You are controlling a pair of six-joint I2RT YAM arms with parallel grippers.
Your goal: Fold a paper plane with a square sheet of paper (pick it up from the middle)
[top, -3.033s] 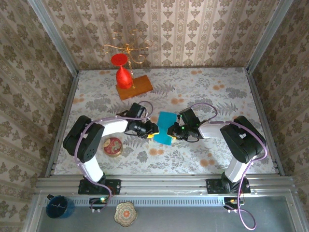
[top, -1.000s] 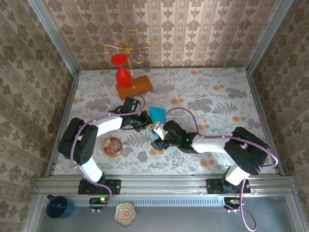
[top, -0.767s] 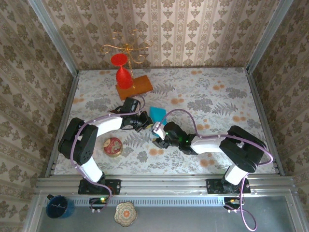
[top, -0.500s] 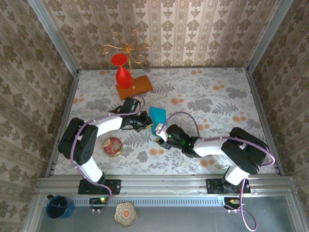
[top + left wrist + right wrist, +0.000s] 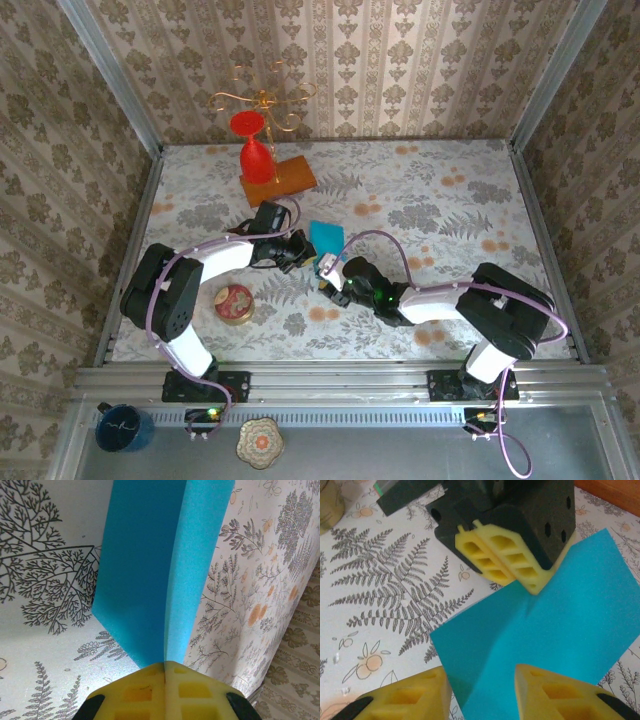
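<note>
The square sheet of paper [image 5: 326, 236] is teal-blue and bent along a middle crease [image 5: 150, 570]. It is held off the table, one edge raised. My left gripper [image 5: 303, 256] is shut on its near-left edge, the yellow fingertips [image 5: 165, 666] pressed together over the fold. My right gripper [image 5: 328, 272] faces the sheet from the near side, open. Its two yellow fingers [image 5: 405, 700] stand either side of the sheet's lower corner [image 5: 485, 650] without touching it. The left gripper [image 5: 532, 582] pinches the sheet at the top of the right wrist view.
A red glass [image 5: 255, 152] stands on an orange wooden block [image 5: 285, 180] at the back left, with a gold wire stand [image 5: 262, 100] behind. A round tin [image 5: 234, 303] lies by the left arm. Patterned walls close three sides.
The left gripper carried the sheet back and left. The right gripper let go, swung round to the near side and has crept up to the sheet's lower corner.
</note>
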